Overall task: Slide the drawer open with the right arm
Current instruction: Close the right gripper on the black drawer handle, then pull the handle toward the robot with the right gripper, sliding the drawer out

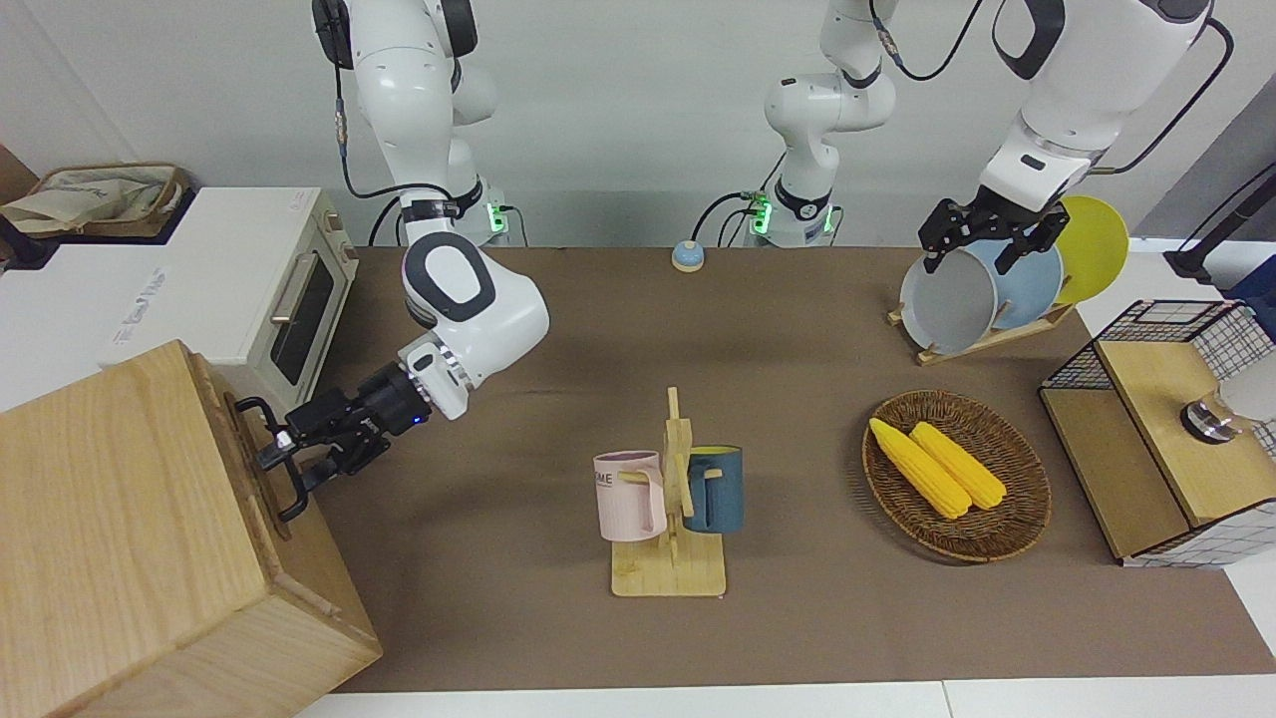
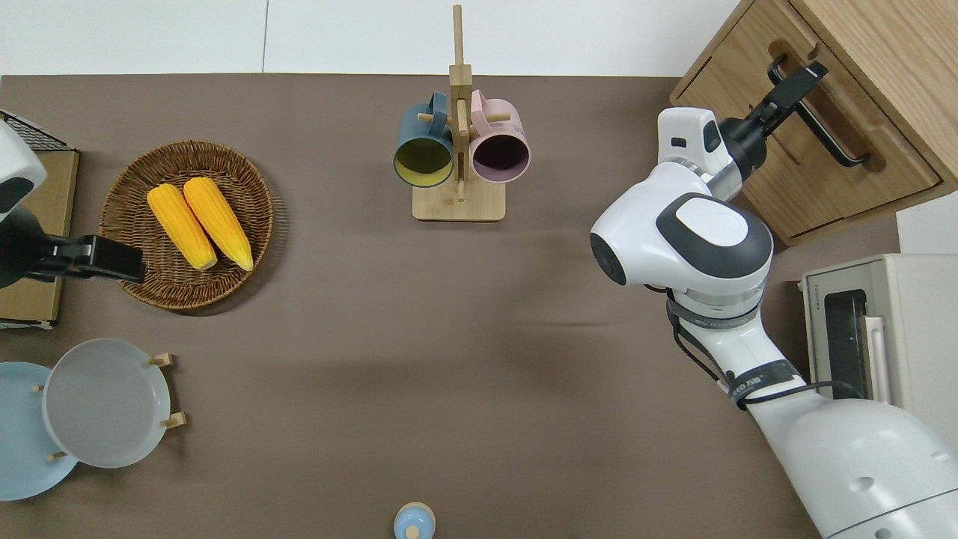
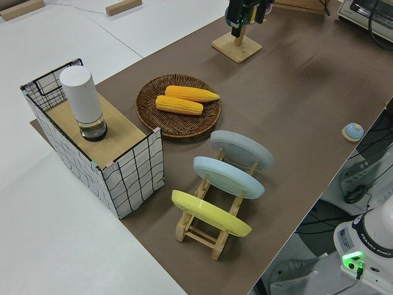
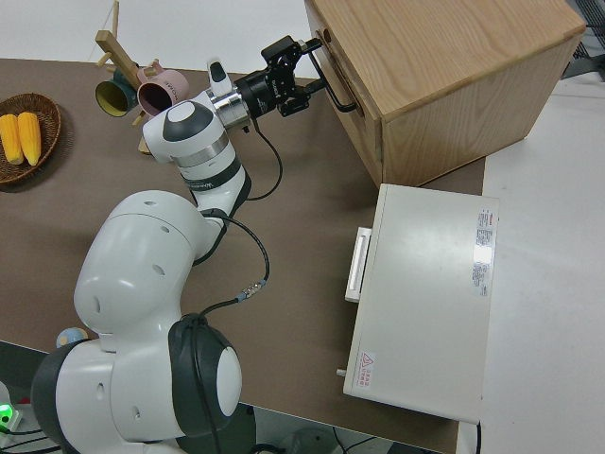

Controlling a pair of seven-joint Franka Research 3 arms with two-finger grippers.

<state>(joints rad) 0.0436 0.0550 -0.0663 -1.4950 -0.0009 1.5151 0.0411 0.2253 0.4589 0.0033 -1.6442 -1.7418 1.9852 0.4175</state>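
Observation:
The drawer (image 2: pixel 778 153) is the light-wood front of the big pale wooden cabinet (image 1: pixel 110 538) at the right arm's end of the table. It sits flush in the cabinet, with a black loop handle (image 2: pixel 823 120). My right gripper (image 1: pixel 286 457) is at the handle (image 1: pixel 292 491), open, with one finger on each side of the bar near its end farther from the robots. It also shows in the overhead view (image 2: pixel 798 81) and the right side view (image 4: pixel 304 74). The left arm is parked, its gripper (image 1: pixel 982 239) open.
A white toaster oven (image 1: pixel 239 289) stands beside the cabinet, nearer to the robots. A wooden mug rack (image 1: pixel 668 499) with two mugs stands mid-table. A basket with corn (image 1: pixel 957 474), a plate rack (image 1: pixel 997 289) and a wire-mesh cabinet (image 1: pixel 1166 429) are toward the left arm's end.

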